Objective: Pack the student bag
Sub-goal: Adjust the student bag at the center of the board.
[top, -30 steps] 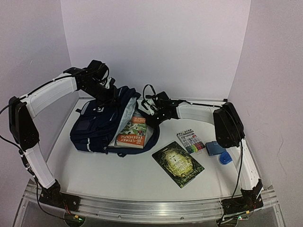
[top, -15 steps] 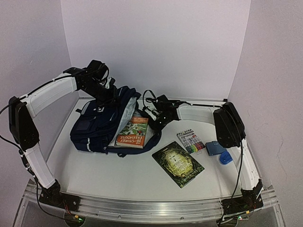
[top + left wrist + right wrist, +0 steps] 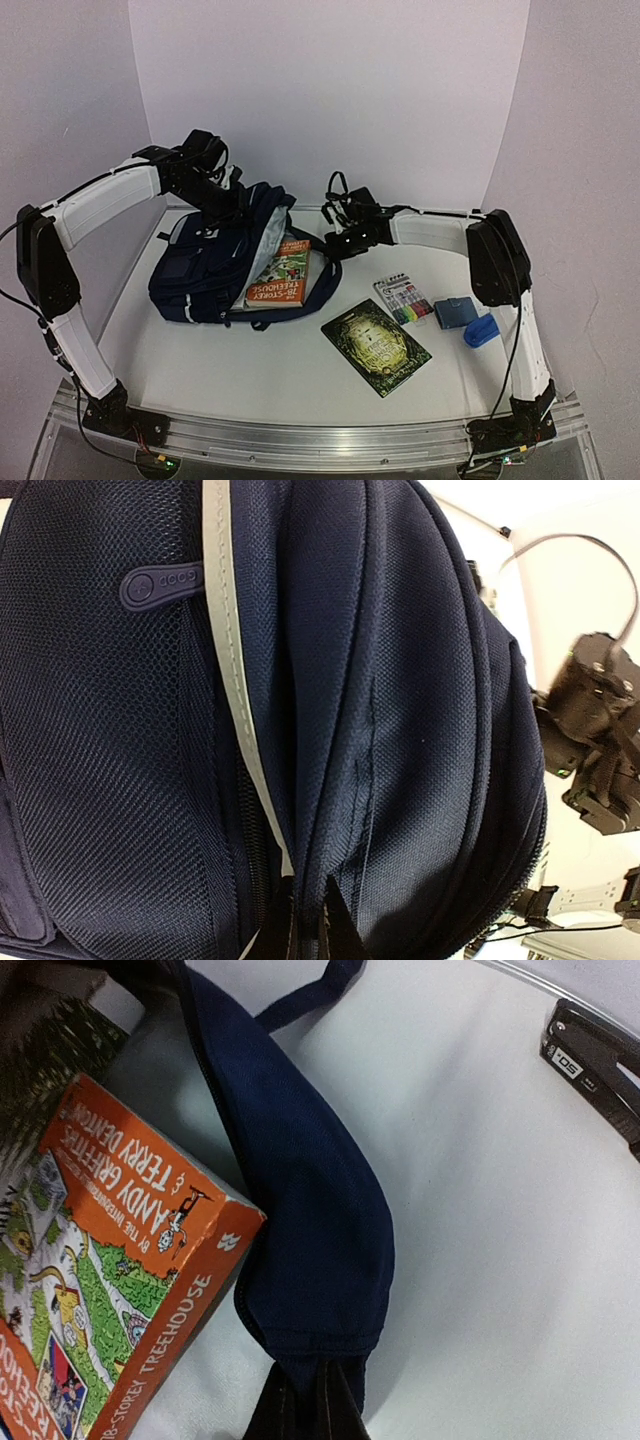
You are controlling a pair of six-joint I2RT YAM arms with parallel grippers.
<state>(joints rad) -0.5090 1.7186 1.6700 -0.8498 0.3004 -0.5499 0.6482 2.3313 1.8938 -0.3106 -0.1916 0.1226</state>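
The student bag (image 3: 205, 265), a large navy backpack, lies at the left middle of the table with its main opening facing right. An orange and green book (image 3: 281, 277) sticks half out of the opening; it also shows in the right wrist view (image 3: 110, 1260). My left gripper (image 3: 232, 198) is shut on a fold of the bag's upper fabric (image 3: 330, 780). My right gripper (image 3: 335, 243) is shut on the bag's lower flap edge (image 3: 310, 1290) at the right side of the opening, pulling it away from the book.
A dark green book (image 3: 376, 346) lies in front of the bag. A pack of markers (image 3: 404, 298), a small blue pouch (image 3: 455, 312) and a blue object (image 3: 480, 331) lie at the right. White walls enclose the back and sides.
My right gripper has moved right and back, drawing the bag's flap with it and widening the opening. The right arm's elbow has shifted right. The left gripper holds still.
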